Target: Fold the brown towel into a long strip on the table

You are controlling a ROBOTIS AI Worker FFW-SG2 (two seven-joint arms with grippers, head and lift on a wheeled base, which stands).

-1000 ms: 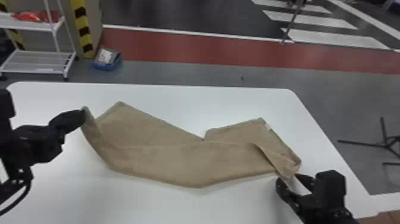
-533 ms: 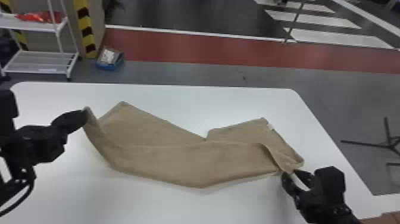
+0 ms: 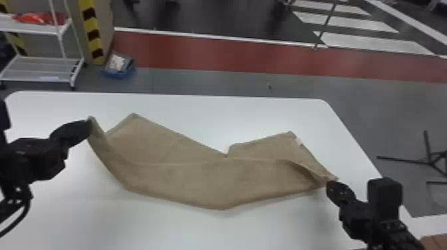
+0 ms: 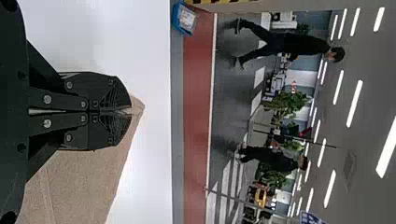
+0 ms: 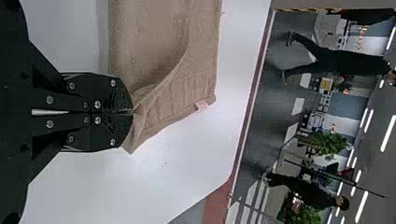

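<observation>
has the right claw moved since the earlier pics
Yes, the right claw has moved slightly up and to the right, judged against the table's far edge.

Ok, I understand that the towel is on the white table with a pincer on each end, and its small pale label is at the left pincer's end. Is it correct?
Not the label's end: the right wrist view shows the label at the right pincer's end. The towel is indeed on the white table, the left pincer on its other end.

Workshop-like hall, hazard-striped post (image 3: 90, 30), red floor lane (image 3: 216, 53), white rack (image 3: 40, 68)
</observation>
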